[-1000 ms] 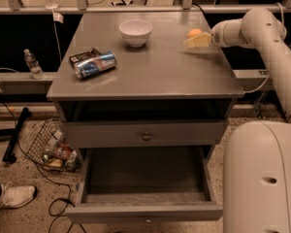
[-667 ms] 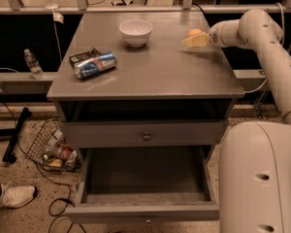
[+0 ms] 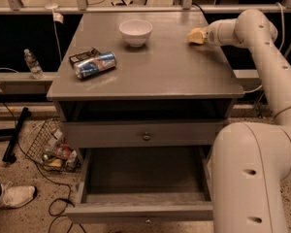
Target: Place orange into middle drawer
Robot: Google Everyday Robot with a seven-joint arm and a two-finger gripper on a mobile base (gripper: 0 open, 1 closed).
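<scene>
Well, starting far left of the white bowl: one white shoe on the speckled floor, one clear plastic water bottle standing on a ledge, and one wire basket on the floor with mixed clutter in it.

On the bench, a flat, matte grey top, I see several loose things. Left of the bowl and nearer the front edge lies one blue-and-silver can, a shiny cylinder on its side. One dark flat packet touches it on its back-left side. The bowl itself is round, smooth and glossy, and stands upright near the back edge.

Below the bowl, the cabinet shows two drawers. The upper drawer front is flat grey, closed, with one small round metal knob. The middle drawer beneath it is pulled well out, a wide box with a bare grey floor and straight walls.

Right of the bowl, at about the same depth on the bench, sits my one end effector, pale yellow and blocky, low over the surface. I cannot tell whether it is open or closed. The orange is at its fingers. My arm, smooth white and tubular, bends away to the right.
</scene>
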